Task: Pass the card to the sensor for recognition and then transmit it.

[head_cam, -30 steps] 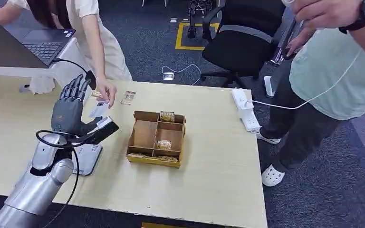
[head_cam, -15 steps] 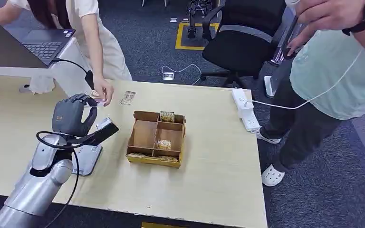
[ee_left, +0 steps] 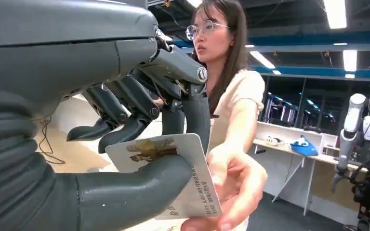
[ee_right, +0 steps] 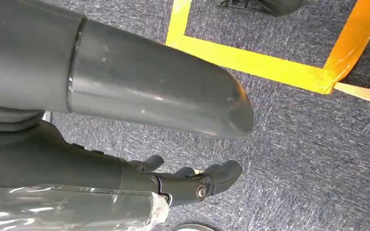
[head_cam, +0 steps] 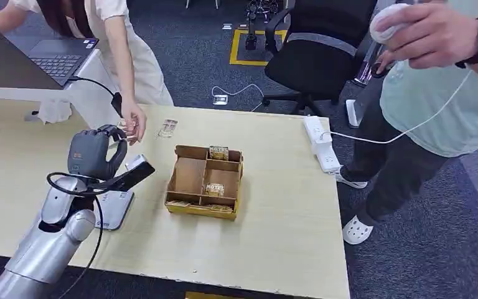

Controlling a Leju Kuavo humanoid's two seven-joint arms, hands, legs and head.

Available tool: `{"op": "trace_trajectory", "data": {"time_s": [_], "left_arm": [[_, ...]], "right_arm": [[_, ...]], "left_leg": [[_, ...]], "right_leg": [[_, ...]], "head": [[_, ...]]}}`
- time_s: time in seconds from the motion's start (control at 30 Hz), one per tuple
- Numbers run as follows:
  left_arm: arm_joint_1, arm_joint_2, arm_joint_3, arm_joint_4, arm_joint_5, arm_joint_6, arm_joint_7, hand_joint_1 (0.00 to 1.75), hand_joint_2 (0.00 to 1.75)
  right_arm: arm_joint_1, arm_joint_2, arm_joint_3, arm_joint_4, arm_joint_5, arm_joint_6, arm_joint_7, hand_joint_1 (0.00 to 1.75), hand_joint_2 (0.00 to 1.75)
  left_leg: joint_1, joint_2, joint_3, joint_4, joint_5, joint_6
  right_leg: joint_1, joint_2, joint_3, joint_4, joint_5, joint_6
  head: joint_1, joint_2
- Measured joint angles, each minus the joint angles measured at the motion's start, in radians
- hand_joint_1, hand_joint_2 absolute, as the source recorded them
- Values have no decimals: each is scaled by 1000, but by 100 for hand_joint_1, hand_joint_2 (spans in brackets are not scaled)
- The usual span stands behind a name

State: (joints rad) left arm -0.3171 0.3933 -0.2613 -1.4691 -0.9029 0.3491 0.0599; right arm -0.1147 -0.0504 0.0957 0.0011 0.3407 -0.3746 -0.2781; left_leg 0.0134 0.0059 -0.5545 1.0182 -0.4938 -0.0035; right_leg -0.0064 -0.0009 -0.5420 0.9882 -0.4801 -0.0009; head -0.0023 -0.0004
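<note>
White card (ee_left: 192, 192) in left hand (head_cam: 92, 151)

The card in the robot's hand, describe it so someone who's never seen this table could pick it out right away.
Start at the pale wooden table and find the robot's dark left hand raised above its left end. Pinched between thumb and fingers there is a white rectangular card with a brownish picture and small print, a person's hand touching its other edge. The other cards lie flat on the table or sit in the brown cardboard divider box.
</note>
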Motion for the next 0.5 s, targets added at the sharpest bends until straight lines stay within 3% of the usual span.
{"op": "trace_trajectory", "data": {"time_s": [0.17,0.5], "left_arm": [[2,0,10,0,5,0,2,175,175],[86,38,37,21,-85,-36,79,175,175]], "right_arm": [[0,0,0,0,0,-2,0,0,0],[9,0,-4,0,-2,-1,4,0,0]], "left_leg": [[0,0,0,0,0,0],[0,0,-1,0,0,0]], "right_leg": [[0,0,0,0,0,0],[0,1,-2,1,-1,-1]], "head": [[0,0],[0,0]]}}
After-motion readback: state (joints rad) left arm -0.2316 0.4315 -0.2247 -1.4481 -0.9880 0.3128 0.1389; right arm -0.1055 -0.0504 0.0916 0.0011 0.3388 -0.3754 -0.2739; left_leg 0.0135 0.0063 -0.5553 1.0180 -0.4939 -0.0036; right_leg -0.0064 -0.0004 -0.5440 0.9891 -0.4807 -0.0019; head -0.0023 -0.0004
